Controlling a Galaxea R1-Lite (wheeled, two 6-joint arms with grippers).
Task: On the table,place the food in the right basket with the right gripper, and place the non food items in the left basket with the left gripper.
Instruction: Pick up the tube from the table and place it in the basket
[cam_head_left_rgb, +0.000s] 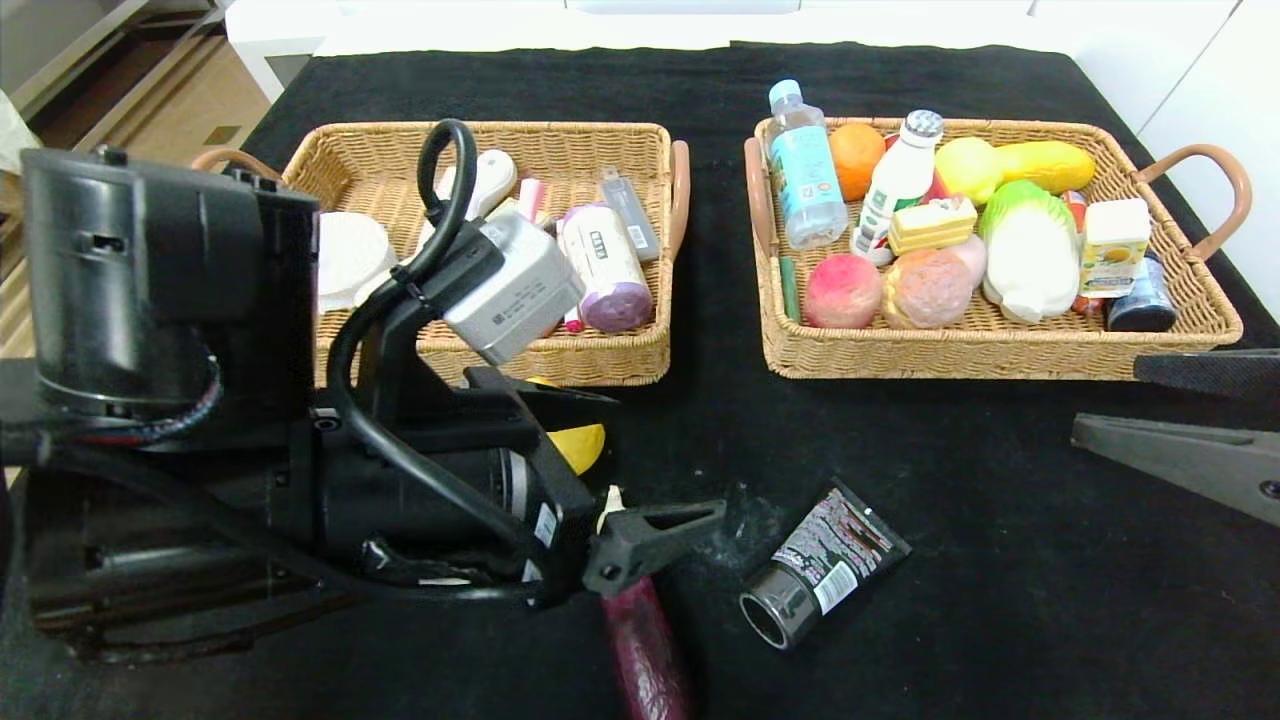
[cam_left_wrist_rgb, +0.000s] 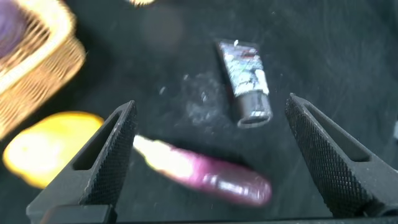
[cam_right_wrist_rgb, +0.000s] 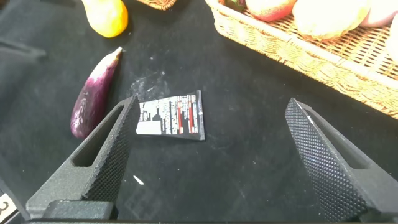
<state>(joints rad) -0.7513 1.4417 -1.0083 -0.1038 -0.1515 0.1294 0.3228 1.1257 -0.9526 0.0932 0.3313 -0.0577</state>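
My left gripper (cam_head_left_rgb: 665, 455) is open and empty, low over the table (cam_head_left_rgb: 1000, 560), just above the purple eggplant (cam_head_left_rgb: 645, 650). In the left wrist view (cam_left_wrist_rgb: 210, 102) the eggplant (cam_left_wrist_rgb: 211, 177) lies between its fingers, with the black squeeze tube (cam_left_wrist_rgb: 245, 78) beyond and the yellow pear (cam_left_wrist_rgb: 43, 146) beside one finger. The pear (cam_head_left_rgb: 580, 445) and tube (cam_head_left_rgb: 820, 565) lie on the cloth. My right gripper (cam_head_left_rgb: 1108, 400) is open and empty at the right edge, facing the tube (cam_right_wrist_rgb: 171, 116). The white disc (cam_head_left_rgb: 350, 255) lies in the left basket (cam_head_left_rgb: 600, 365). The yellow carton (cam_head_left_rgb: 1115, 245) stands in the right basket (cam_head_left_rgb: 1000, 355).
The left basket holds several toiletries. The right basket holds bottles, fruit and a cabbage. The right wrist view also shows the eggplant (cam_right_wrist_rgb: 93, 96), the pear (cam_right_wrist_rgb: 106, 15) and the right basket's wall (cam_right_wrist_rgb: 298, 46). Bare cloth lies in front of the right basket.
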